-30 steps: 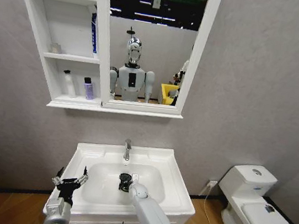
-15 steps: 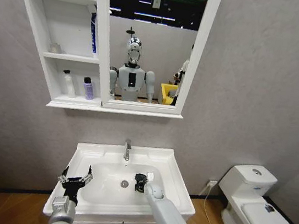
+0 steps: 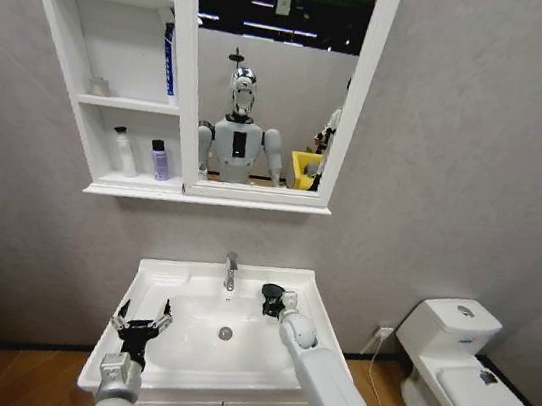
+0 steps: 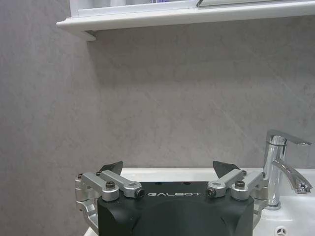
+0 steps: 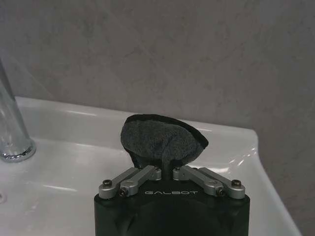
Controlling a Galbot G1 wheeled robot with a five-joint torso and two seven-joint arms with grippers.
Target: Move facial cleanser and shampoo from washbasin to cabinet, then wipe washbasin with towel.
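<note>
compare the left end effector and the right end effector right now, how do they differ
The left end effector is open and holds nothing; the right end effector is shut on the towel. The left one hangs over the washbasin's front left edge; the right one is at the back rim, right of the tap. Both are black with silver linkages.

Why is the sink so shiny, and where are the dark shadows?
Right wrist view: light glints in white streaks on the washbasin around the towel in the right gripper. Left wrist view: a dark shadow lies on the wall under the cabinet; the tap gleams.
</note>
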